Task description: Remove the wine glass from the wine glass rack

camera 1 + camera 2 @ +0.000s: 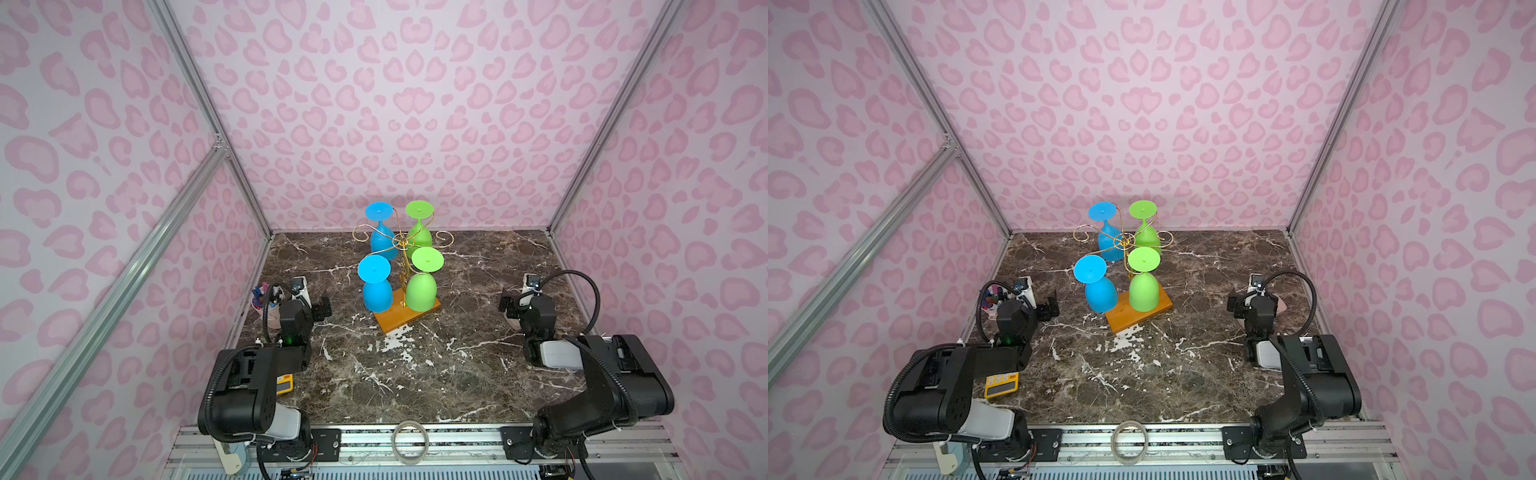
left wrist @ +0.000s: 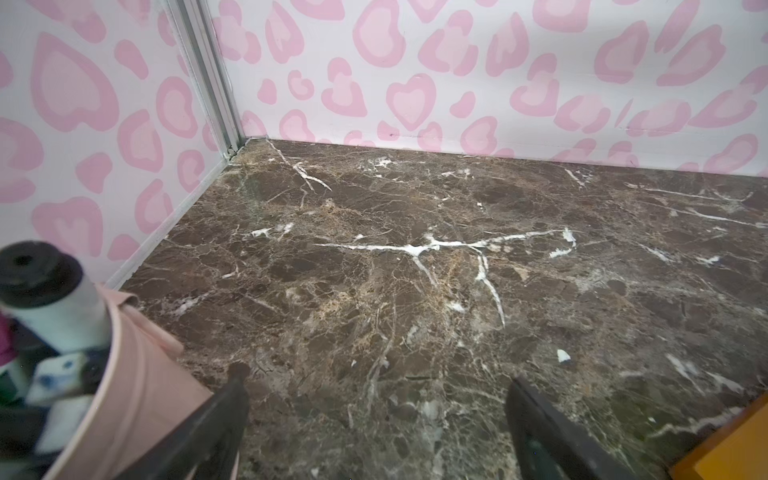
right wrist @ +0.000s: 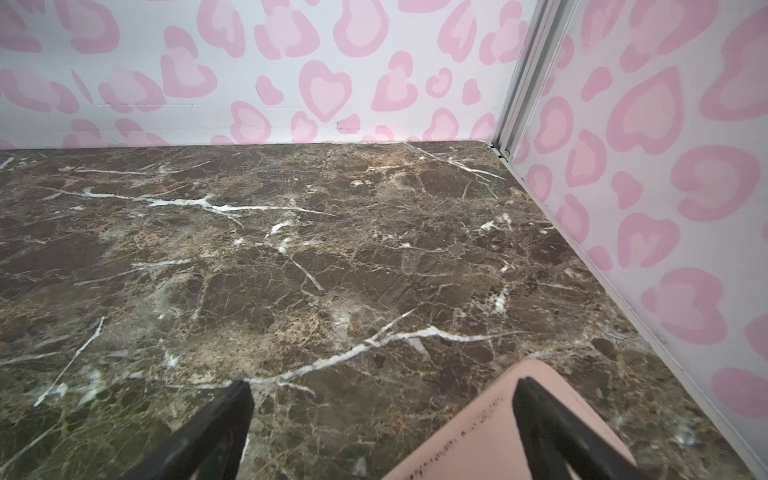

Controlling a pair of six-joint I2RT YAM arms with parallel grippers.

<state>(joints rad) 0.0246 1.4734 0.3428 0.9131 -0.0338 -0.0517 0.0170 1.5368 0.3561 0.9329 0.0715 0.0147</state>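
The wine glass rack [image 1: 402,240], thin gold wire with curled scroll arms on a slim post, stands mid-table on a rectangular orange-brown wooden base [image 1: 398,323], askew on the glossy brown marble table [image 1: 457,374] veined in white. Four smooth opaque glasses hang bowl-down by their round feet: a near blue glass [image 1: 376,286], a near green glass [image 1: 422,291], and two behind (same colours). The left gripper [image 2: 377,378] and right gripper [image 3: 384,384] sit well apart from the rack, black fingers spread wide, empty. Dark marks on a pink slab [image 3: 478,428] are too small to read.
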